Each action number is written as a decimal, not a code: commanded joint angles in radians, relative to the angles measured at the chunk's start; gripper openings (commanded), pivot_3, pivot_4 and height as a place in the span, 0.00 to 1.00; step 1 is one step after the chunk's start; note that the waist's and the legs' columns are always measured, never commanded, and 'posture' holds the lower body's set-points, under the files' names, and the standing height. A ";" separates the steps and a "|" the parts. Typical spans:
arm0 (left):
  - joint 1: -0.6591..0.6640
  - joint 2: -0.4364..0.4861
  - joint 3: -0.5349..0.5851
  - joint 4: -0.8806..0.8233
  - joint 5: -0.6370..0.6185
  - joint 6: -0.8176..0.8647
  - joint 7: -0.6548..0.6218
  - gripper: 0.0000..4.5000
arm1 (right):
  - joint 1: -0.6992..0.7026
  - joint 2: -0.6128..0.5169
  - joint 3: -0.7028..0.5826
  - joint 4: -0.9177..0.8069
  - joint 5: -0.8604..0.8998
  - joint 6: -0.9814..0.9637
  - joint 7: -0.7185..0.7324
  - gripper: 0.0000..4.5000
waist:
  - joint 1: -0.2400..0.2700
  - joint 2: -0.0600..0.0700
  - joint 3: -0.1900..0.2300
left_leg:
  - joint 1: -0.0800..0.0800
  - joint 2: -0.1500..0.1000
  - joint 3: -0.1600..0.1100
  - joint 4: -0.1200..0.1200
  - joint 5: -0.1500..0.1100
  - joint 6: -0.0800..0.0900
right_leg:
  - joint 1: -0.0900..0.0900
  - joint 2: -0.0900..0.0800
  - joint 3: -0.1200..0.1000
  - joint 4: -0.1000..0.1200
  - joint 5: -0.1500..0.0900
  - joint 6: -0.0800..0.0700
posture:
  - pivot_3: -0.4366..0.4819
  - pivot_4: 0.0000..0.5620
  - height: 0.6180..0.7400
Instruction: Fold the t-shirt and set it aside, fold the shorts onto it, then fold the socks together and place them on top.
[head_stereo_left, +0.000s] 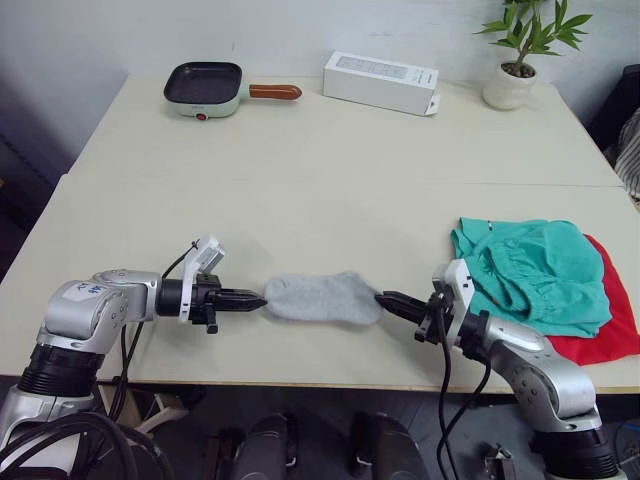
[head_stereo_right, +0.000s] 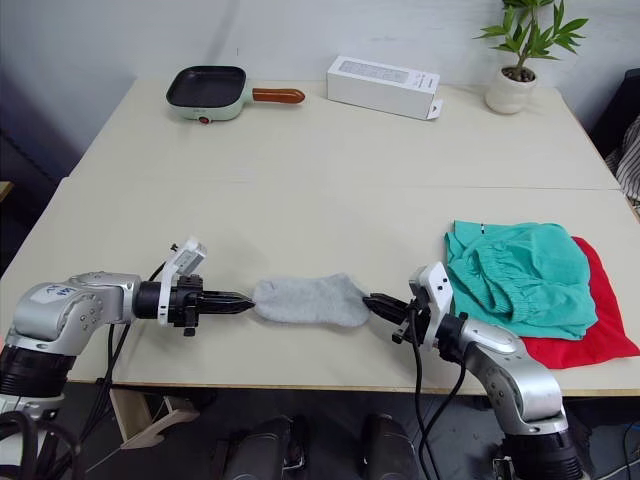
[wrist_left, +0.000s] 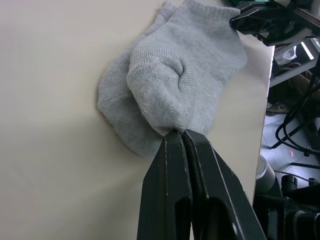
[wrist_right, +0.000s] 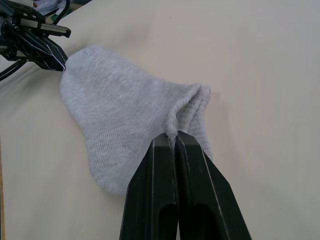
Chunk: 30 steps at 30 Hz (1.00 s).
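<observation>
socks (head_stereo_left: 322, 298) light grey | shorts (head_stereo_left: 535, 272) teal-green | t-shirt (head_stereo_left: 615, 320) bright red

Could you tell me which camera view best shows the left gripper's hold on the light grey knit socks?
The left wrist view: the left gripper pinches the light grey knit socks up close. The eye views show them stretched between both grippers; the right wrist view shows the far end.

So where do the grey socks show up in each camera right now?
Left eye: socks near the table's front edge, between the grippers.
Right eye: socks, same spot.
Left wrist: socks pinched by the left gripper.
Right wrist: socks pinched by the right gripper.
Shared landmark: the grippers.
</observation>
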 joint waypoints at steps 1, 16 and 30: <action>0.022 0.000 0.012 -0.027 0.011 -0.018 0.009 0.01 | -0.014 0.006 0.010 0.025 -0.048 -0.076 -0.010 0.00 | 0.000 0.000 0.000 | 0.000 0.000 0.000 0.000 0.000 0.000 | 0.000 0.000 0.000 0.000 0.000 0.000 | 0.48 0.27 1.00; 0.126 -0.024 0.272 -0.137 -0.080 -0.188 -0.019 0.47 | -0.061 -0.060 -0.087 -0.042 0.070 -0.083 0.080 0.55 | 0.001 0.000 0.000 | 0.000 0.000 -0.001 0.001 0.001 0.000 | 0.000 -0.001 0.000 0.000 0.000 0.000 | 0.48 0.27 1.00; 0.039 -0.323 -0.141 0.043 0.369 -0.508 0.272 0.00 | -0.124 0.141 0.225 0.260 -0.334 -0.468 -0.069 0.00 | -0.001 -0.001 -0.001 | 0.004 -0.004 0.001 0.000 0.003 0.002 | 0.004 0.001 -0.004 0.002 0.001 0.002 | 0.48 0.27 1.00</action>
